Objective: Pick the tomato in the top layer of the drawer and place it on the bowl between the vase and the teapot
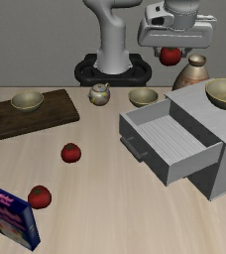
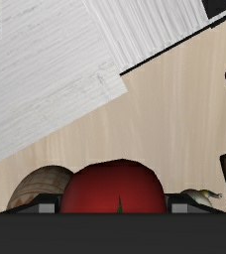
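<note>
Half done: my gripper (image 1: 170,50) pinches the tomato (image 1: 169,56) high above the surface (image 1: 95,169), clear of the open drawer (image 1: 174,139); the bowl (image 1: 143,96), at seven o'clock from it, sits empty.

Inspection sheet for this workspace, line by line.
Surface: light wooden table, flat, no spill.
Job's things: tomato held in the air beside the vase. The target bowl stands between the vase and the teapot and looks empty. Top drawer is pulled open.
Clutter: one spare tomato; a second spare tomato by the blue box; a second bowl on the wooden board; a third bowl on the cabinet.
Gripper: gripper is shut on the tomato, raised, not yet over the target bowl.
Cables: nothing seen.
Surroundings: grey wall behind the robot base.
</note>
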